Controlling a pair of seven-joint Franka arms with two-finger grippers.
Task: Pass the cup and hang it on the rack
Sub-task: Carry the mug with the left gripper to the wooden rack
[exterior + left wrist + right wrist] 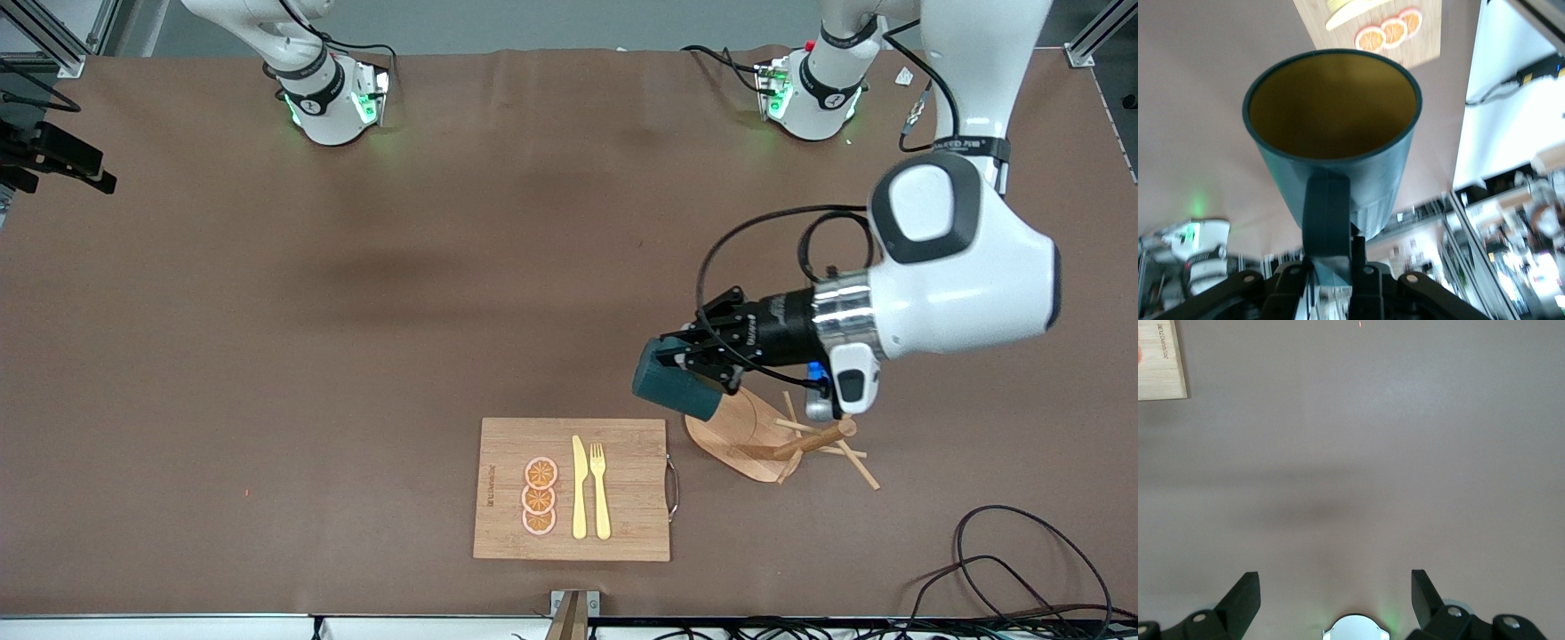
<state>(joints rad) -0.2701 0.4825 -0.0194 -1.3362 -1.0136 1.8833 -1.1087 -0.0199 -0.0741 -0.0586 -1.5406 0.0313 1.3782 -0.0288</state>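
Teal cup (673, 384) clamped by handle in left hand (702, 356) over rack (765, 436); right hand (1335, 600) spread apart, waiting.

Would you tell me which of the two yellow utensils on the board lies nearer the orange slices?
The knife; the fork lies beside it, toward the board's handle.

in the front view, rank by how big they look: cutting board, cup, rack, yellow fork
1. cutting board
2. rack, partly hidden by the left gripper
3. cup, held in the air, nearer the camera, so unsure against the rack
4. yellow fork
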